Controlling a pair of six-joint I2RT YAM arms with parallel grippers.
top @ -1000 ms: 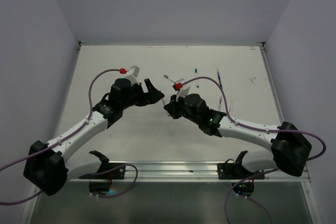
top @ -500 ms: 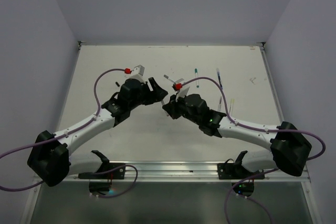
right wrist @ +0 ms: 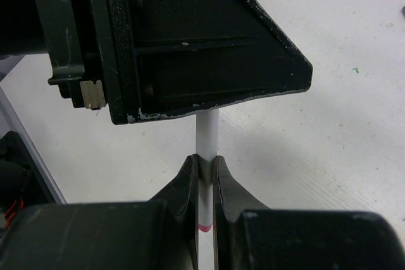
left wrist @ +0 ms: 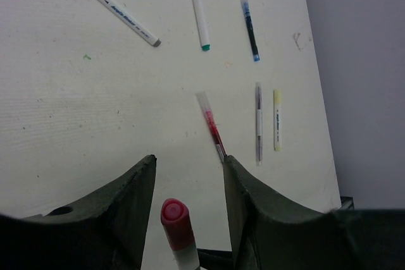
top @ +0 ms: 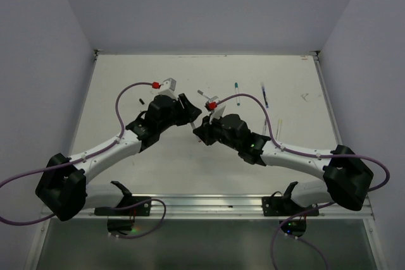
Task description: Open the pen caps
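Red-capped pen (left wrist: pixel 177 222): right end effector (right wrist: pixel 204 161) pinching, left end effector (left wrist: pixel 188 160) open around.

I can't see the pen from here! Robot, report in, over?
Right gripper shut on white pen. Left gripper open, straddling its red cap, not touching. Loose pens farther off, not in the way.

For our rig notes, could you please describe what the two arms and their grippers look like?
The left arm and right arm have white tube links, bulky black joint housings and black bases. A purple cable runs along each, ending at a red plug near the wrist. The left gripper and right gripper are black with broad wedge-shaped fingers.
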